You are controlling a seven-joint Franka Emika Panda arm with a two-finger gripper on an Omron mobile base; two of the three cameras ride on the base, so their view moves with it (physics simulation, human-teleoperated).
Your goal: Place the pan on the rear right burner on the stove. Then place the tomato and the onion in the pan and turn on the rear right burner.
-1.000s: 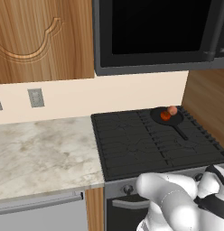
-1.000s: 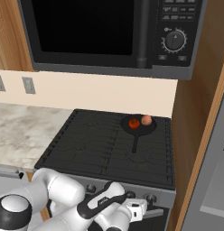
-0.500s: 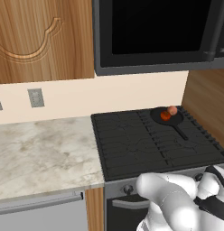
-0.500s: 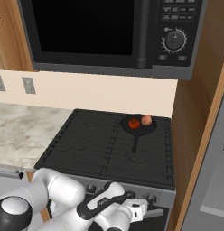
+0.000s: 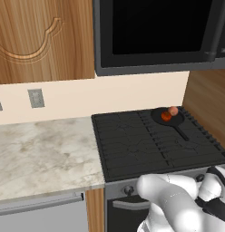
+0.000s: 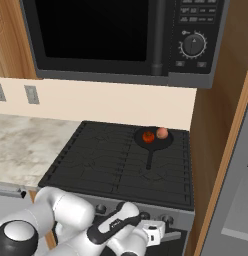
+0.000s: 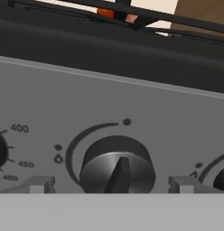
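Only my arm has moved slightly since the earlier frames: it hangs in nearly the same low pose at the stove (image 6: 121, 165) front, and the pan (image 6: 153, 139) sits on the rear right burner (image 6: 163, 150), right of centre in the right base view, with the tomato (image 6: 148, 136) and the onion (image 6: 162, 132) side by side inside it. My end effector (image 6: 155, 235) shows at the bottom of that view, empty, its fingers spread as wide as they go, facing the knob (image 7: 116, 166) in the lower middle of the hand view. I judge that knob stiff, ridged and easy to pinch across its raised bar. My fingertips show there, and whether this knob serves that burner I cannot tell.
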